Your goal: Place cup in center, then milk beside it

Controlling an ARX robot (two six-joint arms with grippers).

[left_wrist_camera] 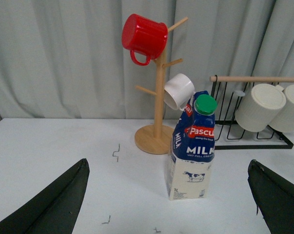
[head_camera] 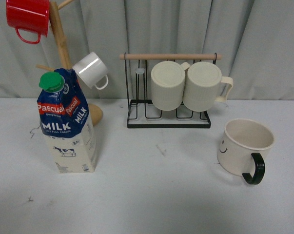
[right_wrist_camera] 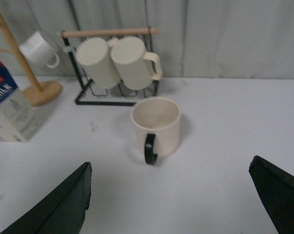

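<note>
On the right side of the white surface (head_camera: 156,195), the cup (head_camera: 244,146) stands upright, mouth up, with its black handle turned toward the front camera and its smiley face on the left flank. Well apart from it, on the left side, the milk (head_camera: 66,124) stands upright just in front of the base of a wooden mug tree (head_camera: 61,39), which carries a red mug (head_camera: 27,17) and a small white mug (head_camera: 90,69). Between them, further back, a black wire rack (head_camera: 168,114) holds two ribbed cream mugs (head_camera: 186,85) on their sides. The left pincer (left_wrist_camera: 167,162) faces the carton with its fingers spread wide and empty. The right pincer (right_wrist_camera: 171,162) faces the cup, likewise spread apart and gripping nothing.
</note>
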